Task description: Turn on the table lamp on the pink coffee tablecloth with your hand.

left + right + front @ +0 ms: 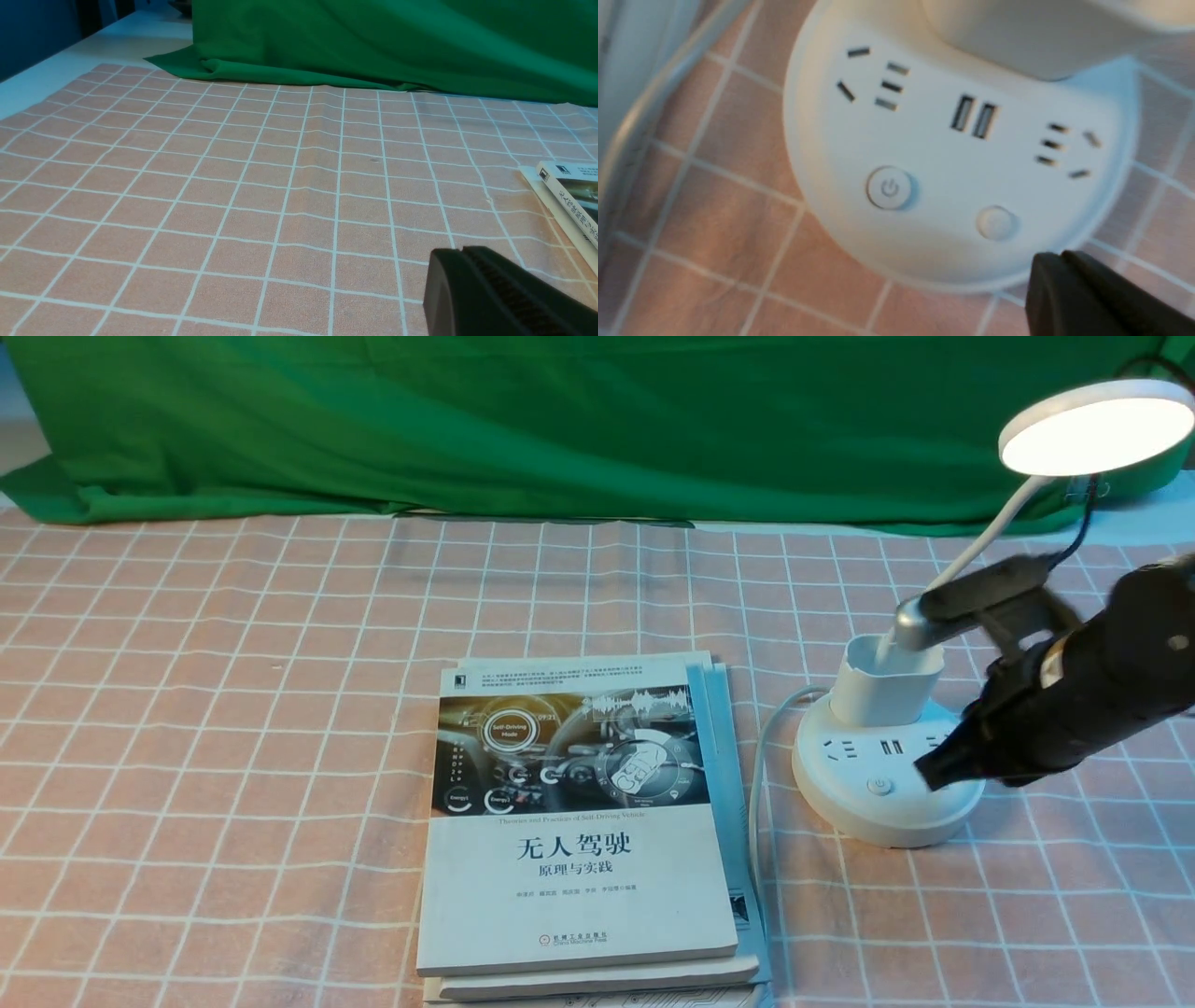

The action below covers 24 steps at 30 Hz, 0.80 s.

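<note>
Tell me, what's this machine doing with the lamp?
The robot's right gripper, closed to a point, is at the round base of the table lamp, close to its two buttons. The lamp's head is glowing, so the light looks switched on. The left gripper hangs empty over the pink coffee tablecloth, away from the lamp. A stack of books lies beside the lamp.

This looks like a staged lab recording set dressed as a study corner. A plain green backdrop cloth (560, 420) hangs behind, a pink grid tablecloth (187, 709) covers the white desk (117, 42), and a stack of self-driving textbooks (579, 840) lies beside a lit table lamp (882, 695).
</note>
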Tool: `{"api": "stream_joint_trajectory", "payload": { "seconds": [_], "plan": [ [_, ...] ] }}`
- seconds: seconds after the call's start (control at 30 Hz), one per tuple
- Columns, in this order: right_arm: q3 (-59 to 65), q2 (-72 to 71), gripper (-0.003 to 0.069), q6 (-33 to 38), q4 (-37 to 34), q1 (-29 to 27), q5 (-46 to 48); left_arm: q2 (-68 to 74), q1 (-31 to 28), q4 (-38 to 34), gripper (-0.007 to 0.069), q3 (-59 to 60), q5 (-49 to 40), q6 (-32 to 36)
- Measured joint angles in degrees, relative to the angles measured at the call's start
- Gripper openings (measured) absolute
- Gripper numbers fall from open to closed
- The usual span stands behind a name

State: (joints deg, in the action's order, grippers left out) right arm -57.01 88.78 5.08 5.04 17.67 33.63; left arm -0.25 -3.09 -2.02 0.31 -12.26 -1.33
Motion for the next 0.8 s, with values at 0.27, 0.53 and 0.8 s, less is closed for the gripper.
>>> {"api": "stream_joint_trajectory", "payload": {
  "seconds": [0.27, 0.53, 0.8],
  "plan": [
    [13.6, -20.9, 0.0028, -4.0, -0.1, 0.0, -0.6, 0.0, 0.0, 0.0, 0.0021, 0.0, 0.0, 0.0],
    [22.9, -51.5, 0.0032, -11.3, -0.1, 0.0, -7.5, 0.0, 0.0, 0.0, 0.0021, 0.0, 0.0, 0.0],
    [26.6, -67.0, 0.0043, -16.7, -0.2, 0.0, -6.6, 0.0, 0.0, 0.0, 0.0021, 0.0, 0.0, 0.0]
  ]
}}
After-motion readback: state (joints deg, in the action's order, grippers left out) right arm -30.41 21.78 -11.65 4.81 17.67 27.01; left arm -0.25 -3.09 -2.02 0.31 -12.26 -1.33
